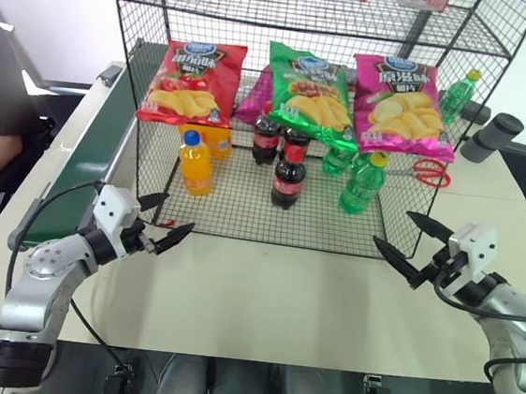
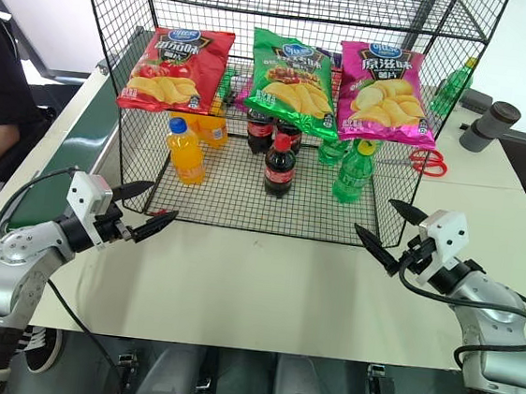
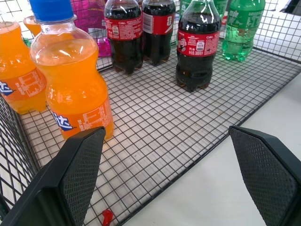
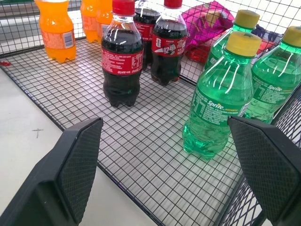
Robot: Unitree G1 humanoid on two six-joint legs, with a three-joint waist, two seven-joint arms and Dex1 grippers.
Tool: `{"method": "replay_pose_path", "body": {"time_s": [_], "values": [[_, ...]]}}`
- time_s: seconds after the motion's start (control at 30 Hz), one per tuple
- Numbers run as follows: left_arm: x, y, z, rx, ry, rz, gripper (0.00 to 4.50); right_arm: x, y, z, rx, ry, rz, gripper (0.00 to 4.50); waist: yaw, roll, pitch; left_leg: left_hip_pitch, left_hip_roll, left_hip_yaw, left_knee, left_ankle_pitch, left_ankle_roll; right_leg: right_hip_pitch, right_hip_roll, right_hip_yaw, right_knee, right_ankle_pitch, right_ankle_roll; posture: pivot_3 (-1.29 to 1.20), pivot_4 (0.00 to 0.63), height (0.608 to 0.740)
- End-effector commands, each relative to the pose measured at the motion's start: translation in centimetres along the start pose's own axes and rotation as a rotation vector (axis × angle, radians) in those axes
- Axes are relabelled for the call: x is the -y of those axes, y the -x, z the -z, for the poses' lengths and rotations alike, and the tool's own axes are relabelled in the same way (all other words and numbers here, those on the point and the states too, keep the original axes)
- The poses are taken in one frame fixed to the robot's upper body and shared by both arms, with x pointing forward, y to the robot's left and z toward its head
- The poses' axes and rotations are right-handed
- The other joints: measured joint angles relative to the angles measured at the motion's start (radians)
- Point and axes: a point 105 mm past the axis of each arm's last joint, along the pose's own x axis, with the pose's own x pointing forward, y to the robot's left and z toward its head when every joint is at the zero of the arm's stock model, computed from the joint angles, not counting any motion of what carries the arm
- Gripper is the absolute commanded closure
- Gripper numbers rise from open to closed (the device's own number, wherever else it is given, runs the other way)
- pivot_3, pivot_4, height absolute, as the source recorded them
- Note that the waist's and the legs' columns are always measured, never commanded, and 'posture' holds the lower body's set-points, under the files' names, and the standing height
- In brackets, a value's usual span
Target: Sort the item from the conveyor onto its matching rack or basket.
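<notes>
On the grid floor of the black wire rack (image 1: 241, 223) stands the front cola bottle (image 1: 286, 183), upright, with its red cap and red label. Two more cola bottles (image 1: 266, 139) stand just behind it. Beside them, on the left, is an orange drink bottle (image 1: 195, 164) with a blue cap, and another orange one sits behind that. Green bottles (image 1: 362, 182) with yellow caps stand on the right side. Three chip bags hang across the front of the rack: a red one (image 1: 192, 83), a green one (image 1: 310, 91) and a pink one (image 1: 401, 105).

Both grippers hang over the white table (image 1: 261, 300), just in front of the rack. The left gripper (image 1: 167, 227) has its two black fingers spread wide and holds nothing. The right gripper (image 1: 411, 239) has its fingers spread wide too, and they are empty.

Along the left side of the rack runs the dark green conveyor (image 1: 99, 142). Red scissors (image 1: 426, 171) lie on the table on the right, behind the rack.
</notes>
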Motion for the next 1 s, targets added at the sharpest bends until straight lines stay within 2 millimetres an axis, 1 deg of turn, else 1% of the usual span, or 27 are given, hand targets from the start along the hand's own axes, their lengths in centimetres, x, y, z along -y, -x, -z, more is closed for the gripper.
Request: {"method": "replay_pose_path", "body": {"time_s": [0.03, 0.3, 0.53, 0.93, 1.0], "values": [[0.0, 0.3, -0.8, 0.014, -0.04, 0.005, 0.0, 0.1, -0.1, -0.6, 0.037, 0.021, 0.002, 0.09, 0.0, 0.0, 0.0, 0.0, 0.0, 0.0, 0.0, 0.0, 0.0, 0.0, 0.0, 0.0, 0.0, 0.0, 0.0, 0.0, 0.15, 0.74], [-0.5, 0.0, -1.0, 0.011, -0.046, -0.022, 0.0, 0.2, -0.3, -0.6, 0.044, 0.022, 0.001, 0.09, 0.0, 0.0, 0.0, 0.0, 0.0, 0.0, 0.0, 0.0, 0.0, 0.0, 0.0, 0.0, 0.0, 0.0, 0.0, 0.0, 0.15, 0.74], [-0.5, -0.1, -1.2, 0.009, -0.049, -0.023, 0.0, 0.3, -0.5, -0.6, 0.047, 0.031, 0.006, 0.09, 0.0, 0.0, 0.0, 0.0, 0.0, 0.0, 0.0, 0.0, 0.0, 0.0, 0.0, 0.0, 0.0, 0.0, 0.0, 0.0, 0.15, 0.74], [-0.6, 0.7, -1.6, 0.0, -0.064, -0.05, 0.0, 0.4, -1.3, -1.0, 0.047, 0.034, -0.017, 0.09, -0.001, 0.0, 0.0, 0.0, 0.0, 0.0, 0.0, 0.0, 0.0, 0.0, 0.0, 0.0, 0.0, 0.0, 0.0, 0.0, 0.15, 0.74], [-0.7, 1.1, -1.4, -0.007, -0.067, -0.06, 0.0, 0.4, -1.5, -0.9, 0.043, 0.035, -0.026, 0.09, -0.002, 0.0, 0.0, 0.0, 0.0, 0.0, 0.0, 0.0, 0.0, 0.0, 0.0, 0.0, 0.0, 0.0, 0.0, 0.0, 0.15, 0.74]]}}
